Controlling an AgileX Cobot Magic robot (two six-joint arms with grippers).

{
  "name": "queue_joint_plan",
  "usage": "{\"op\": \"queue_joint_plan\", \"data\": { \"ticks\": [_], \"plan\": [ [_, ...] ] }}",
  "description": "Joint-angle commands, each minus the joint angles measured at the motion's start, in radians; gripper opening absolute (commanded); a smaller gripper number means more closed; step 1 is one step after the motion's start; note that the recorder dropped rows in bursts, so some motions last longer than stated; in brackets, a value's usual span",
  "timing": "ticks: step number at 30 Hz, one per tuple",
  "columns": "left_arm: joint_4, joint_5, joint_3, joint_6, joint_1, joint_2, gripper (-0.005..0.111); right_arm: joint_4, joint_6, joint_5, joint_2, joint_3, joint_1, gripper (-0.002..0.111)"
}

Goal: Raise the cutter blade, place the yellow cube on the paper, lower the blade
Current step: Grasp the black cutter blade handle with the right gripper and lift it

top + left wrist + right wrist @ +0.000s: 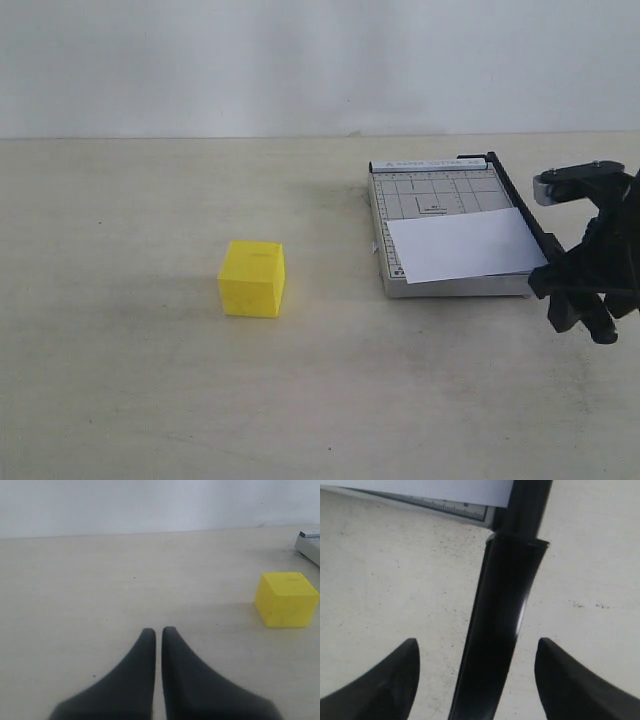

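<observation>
cutter blade [518, 200]: handle partly hidden behind right claw [582, 318] | trimmer base [440, 195] print: too small to read

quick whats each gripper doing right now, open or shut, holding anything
Left gripper: shut, holding nothing.
Right gripper: open, straddling the cutter blade's handle, not gripping it.

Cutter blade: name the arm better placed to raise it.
Right. The right claw is open, flanking the cutter blade at its black handle. The left claw is shut and farther off, with the yellow cube nearer it than the trimmer.
</observation>
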Motion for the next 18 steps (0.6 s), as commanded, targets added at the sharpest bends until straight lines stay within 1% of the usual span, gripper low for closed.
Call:
{"op": "queue_joint_plan", "data": {
  "ticks": [1,3,5,6,8,15,18],
  "plan": [
    [0.004,-0.016,0.002,-0.008,0.004,-0.003,0.004,-0.010,-0.026,-0.015,0.022,-0.003,0.000,0.062],
    [0.004,-0.016,0.002,-0.008,0.004,-0.003,0.004,-0.010,-0.033,-0.015,0.027,-0.003,0.000,0.058],
    [0.004,-0.016,0.002,-0.008,0.004,-0.003,0.004,-0.010,-0.047,-0.016,0.029,-0.003,0.000,0.052],
    [0.004,-0.016,0.002,-0.008,0.004,-0.003,0.004,-0.010,-0.051,-0.019,0.029,-0.003,0.000,0.046],
    [0.004,-0.016,0.002,-0.008,0.004,-0.003,0.004,-0.010,-0.051,-0.022,0.029,-0.003,0.000,0.038],
    [0.004,-0.016,0.002,-0.008,0.004,-0.003,0.004,0.006,-0.070,-0.003,0.023,-0.005,0.000,0.000],
    [0.004,-0.016,0.002,-0.008,0.004,-0.003,0.004,0.013,-0.077,-0.015,0.002,-0.005,0.000,0.000]
  ]
}}
